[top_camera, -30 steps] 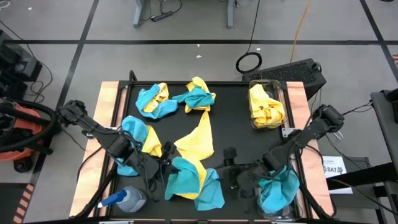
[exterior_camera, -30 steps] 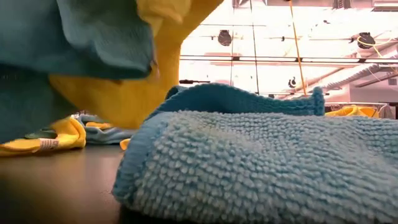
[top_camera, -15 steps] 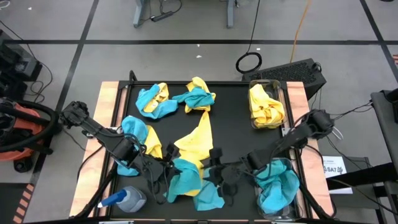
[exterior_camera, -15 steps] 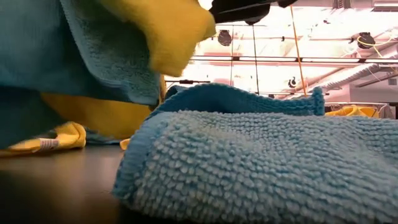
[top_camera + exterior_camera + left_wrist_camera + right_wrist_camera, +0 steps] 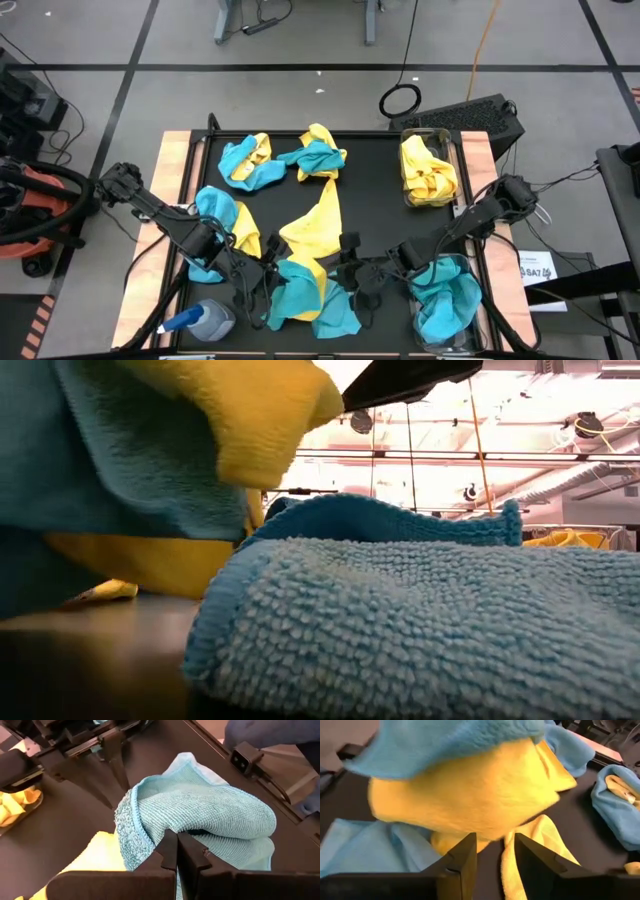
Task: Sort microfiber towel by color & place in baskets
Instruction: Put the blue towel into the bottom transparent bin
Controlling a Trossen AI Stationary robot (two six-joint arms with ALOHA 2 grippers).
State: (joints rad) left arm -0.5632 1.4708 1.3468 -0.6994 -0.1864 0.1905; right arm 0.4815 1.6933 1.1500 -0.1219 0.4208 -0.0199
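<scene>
Left tool (image 5: 177, 851) clamped on a teal towel (image 5: 200, 815) at the near-left desk (image 5: 375, 190); right tool (image 5: 352, 282), fingers apart, still beside the centre pile (image 5: 305, 290); yellow basket (image 5: 430, 168) far right; likely next pickup.
</scene>
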